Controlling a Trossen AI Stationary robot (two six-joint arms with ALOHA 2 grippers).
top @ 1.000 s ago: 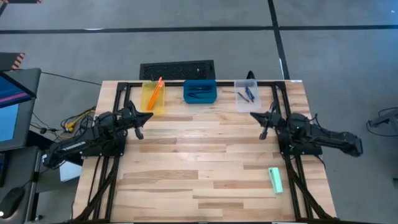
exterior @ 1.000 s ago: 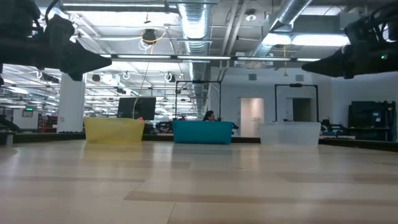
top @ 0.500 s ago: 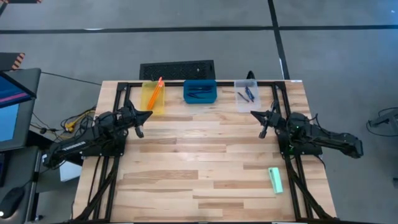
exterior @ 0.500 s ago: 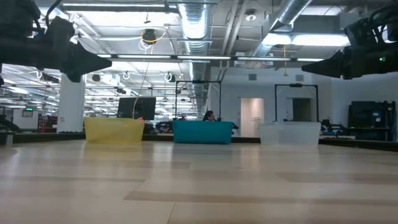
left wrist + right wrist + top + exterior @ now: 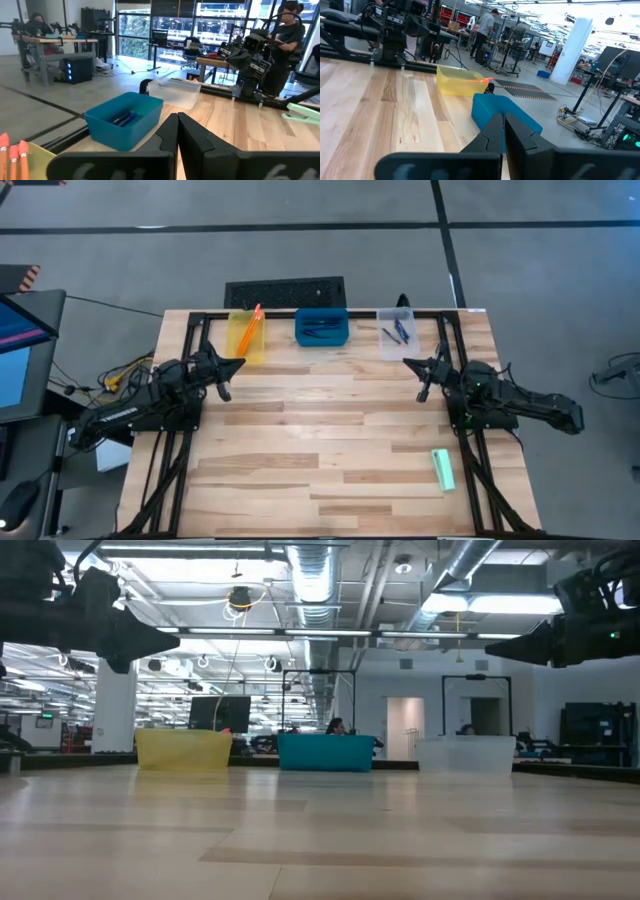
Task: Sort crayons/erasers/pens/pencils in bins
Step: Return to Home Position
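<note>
Wooden table (image 5: 330,440): eraser (image 5: 443,469) near right arm (image 5: 500,394); left arm (image 5: 150,397) opposite; both jaws closed, empty.

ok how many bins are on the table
3, in a row along one table edge: yellow bin on the left, blue bin in the middle, clear bin on the right.

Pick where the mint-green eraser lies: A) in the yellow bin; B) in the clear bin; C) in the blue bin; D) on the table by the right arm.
D: the eraser lies on the table, away from the yellow bin, blue bin and clear bin.
</note>
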